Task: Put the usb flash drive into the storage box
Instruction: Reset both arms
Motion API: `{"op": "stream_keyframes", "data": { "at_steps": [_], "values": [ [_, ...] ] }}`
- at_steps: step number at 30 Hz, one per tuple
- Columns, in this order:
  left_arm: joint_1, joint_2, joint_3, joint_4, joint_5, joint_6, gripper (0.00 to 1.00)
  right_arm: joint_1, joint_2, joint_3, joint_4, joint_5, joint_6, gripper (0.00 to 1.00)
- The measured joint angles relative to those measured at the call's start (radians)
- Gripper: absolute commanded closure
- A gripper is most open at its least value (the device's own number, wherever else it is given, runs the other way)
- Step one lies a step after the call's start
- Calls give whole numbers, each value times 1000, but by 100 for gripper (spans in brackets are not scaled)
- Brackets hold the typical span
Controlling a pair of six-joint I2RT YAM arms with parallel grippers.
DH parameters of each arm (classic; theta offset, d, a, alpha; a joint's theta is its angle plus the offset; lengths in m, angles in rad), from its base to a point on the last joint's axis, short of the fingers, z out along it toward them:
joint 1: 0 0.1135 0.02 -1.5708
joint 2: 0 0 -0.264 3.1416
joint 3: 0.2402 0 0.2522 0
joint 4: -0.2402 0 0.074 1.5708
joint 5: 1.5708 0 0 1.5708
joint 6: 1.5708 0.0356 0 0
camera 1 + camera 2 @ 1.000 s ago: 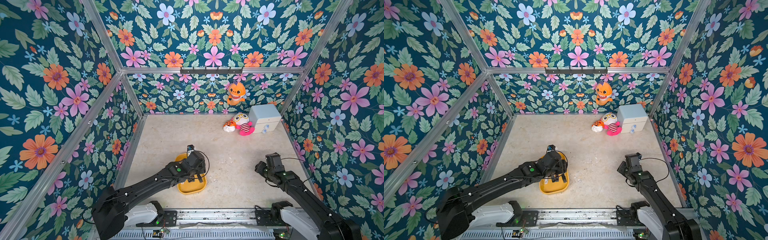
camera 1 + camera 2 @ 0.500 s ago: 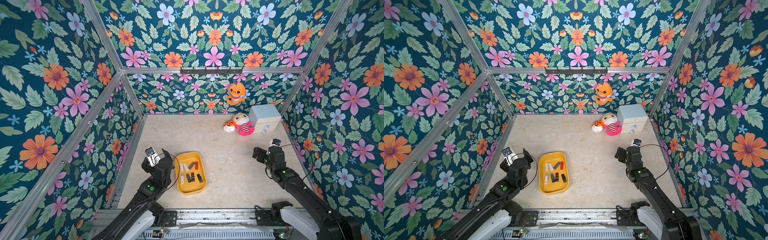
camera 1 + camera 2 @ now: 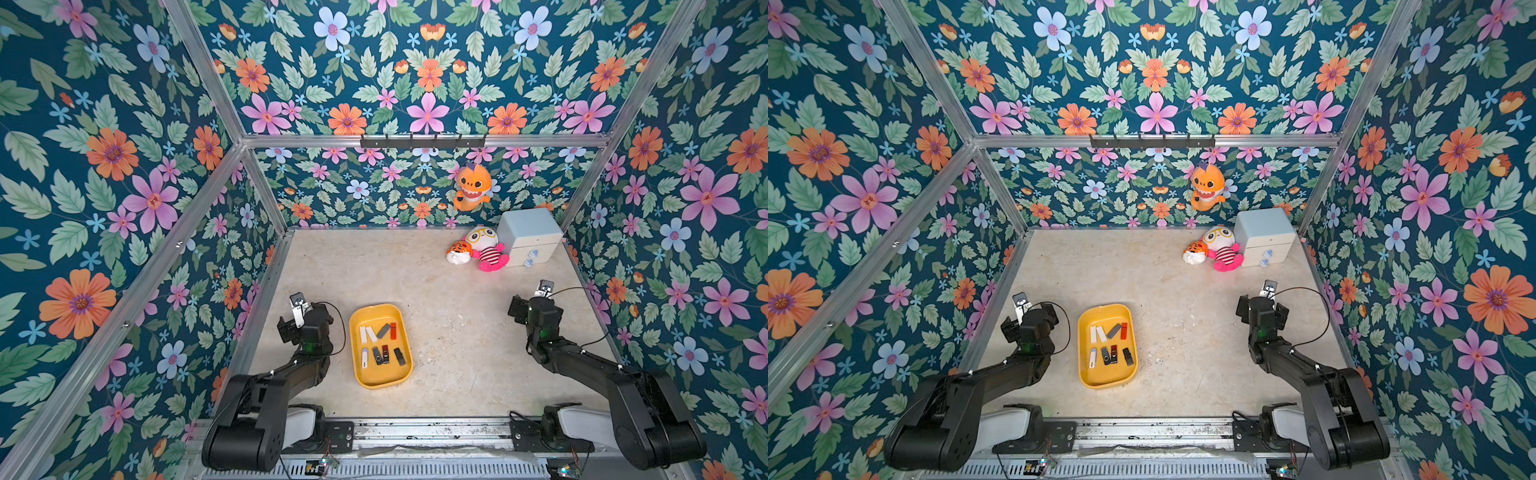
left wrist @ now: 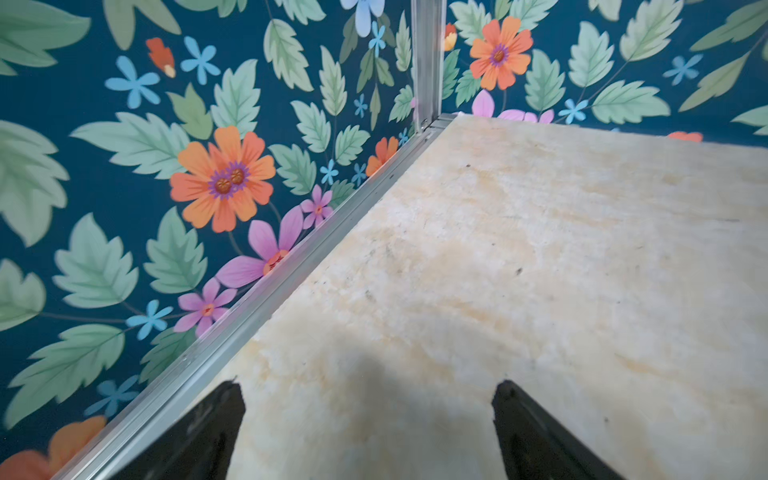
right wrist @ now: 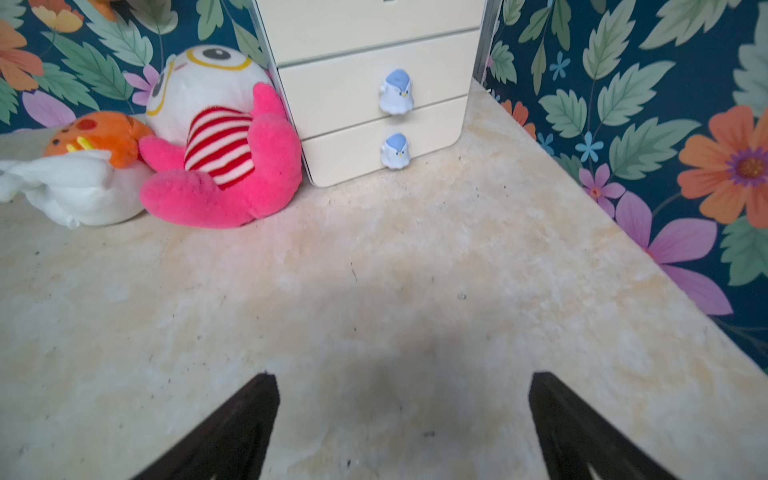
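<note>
As I look through the left wrist camera, the left gripper (image 4: 368, 384) stands released, its two dark fingers (image 4: 216, 428) spread wide with only bare table (image 4: 540, 249) between them. Nothing is in it. Ahead of it and off to its left runs the aluminium rail (image 4: 291, 282) at the foot of the floral wall (image 4: 124, 166).

The right gripper (image 5: 401, 376) is released as well, jaws wide apart and empty above the table. Straight ahead of it stands the drawer cabinet (image 5: 374, 104), with two little blue-capped knobs on its drawers. Ahead and to its left a pink striped plush (image 5: 224, 166) leans against the cabinet's side, and an orange and white plush (image 5: 83, 174) lies touching that one, further left. An orange plush (image 3: 471, 191) hangs on the back wall beyond them.

In both top views the storage box (image 3: 384, 376) (image 3: 1106, 376) lies flat on the table just beside the left gripper, on its right, and well apart from the right gripper, off to that one's left. The usb flash drives (image 3: 385, 353) lie inside it, eight by my count: white, grey, red and black ones in two loose rows. I see none on the table outside the box, and neither gripper touches the box.
</note>
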Motion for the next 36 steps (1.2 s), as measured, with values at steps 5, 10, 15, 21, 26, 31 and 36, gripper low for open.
{"op": "stream_keyframes", "data": {
  "at_steps": [5, 10, 15, 21, 26, 31, 36],
  "values": [
    [49, 193, 10, 256, 171, 49, 6, -20, 16, -49, 133, 7, -47, 1],
    [63, 298, 23, 381, 309, 94, 5, -99, 136, -119, 321, -18, -59, 3],
    [68, 302, 50, 406, 380, 113, 1, -141, 162, -109, 407, -75, -29, 1],
    [95, 301, 68, 385, 442, 115, 1, -145, 162, -108, 420, -92, -26, 1],
    [94, 299, 68, 385, 465, 115, 1, -145, 163, -108, 421, -103, -26, 1],
    [95, 299, 68, 383, 465, 115, 1, -145, 163, -108, 421, -103, -26, 1],
    [94, 299, 68, 378, 469, 115, 1, -145, 163, -108, 421, -103, -26, 1]
  ]
}}
